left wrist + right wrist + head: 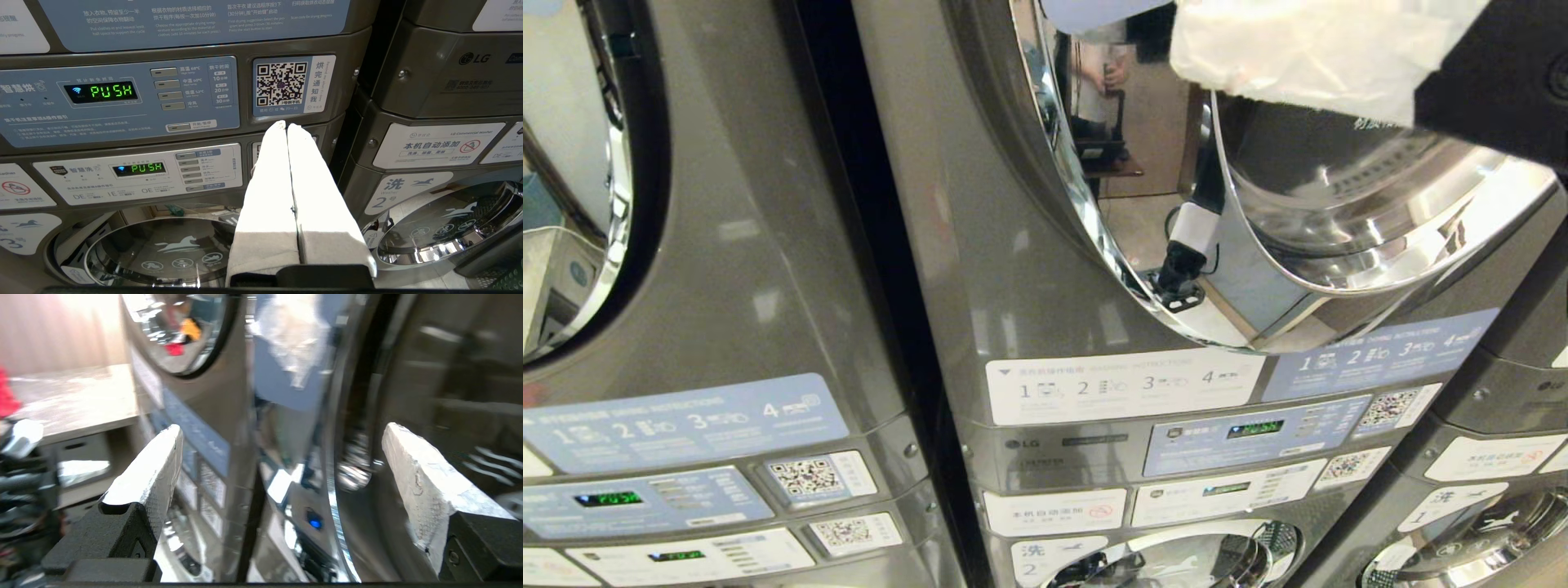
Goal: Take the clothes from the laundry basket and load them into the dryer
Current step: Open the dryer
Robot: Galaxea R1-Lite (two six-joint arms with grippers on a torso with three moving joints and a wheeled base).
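Observation:
The clothes and the laundry basket are out of view. The dryer (1045, 269) is the upper grey machine in the middle of the head view, with a chrome-rimmed round door (1094, 237) and shiny metal behind it. My right gripper (282, 433) is raised in front of that door, open wide with nothing between its white-covered fingers (412, 469). One of those fingers (1298, 49) shows at the top right of the head view. My left gripper (287, 124) is shut and empty, and points at the control panels of the neighbouring stack.
Three stacked grey machines stand side by side, with control panels (1241, 433) and QR stickers between upper and lower units. Lower washer doors (1176, 559) show at the bottom. A dark gap (874, 204) separates the left and middle stacks.

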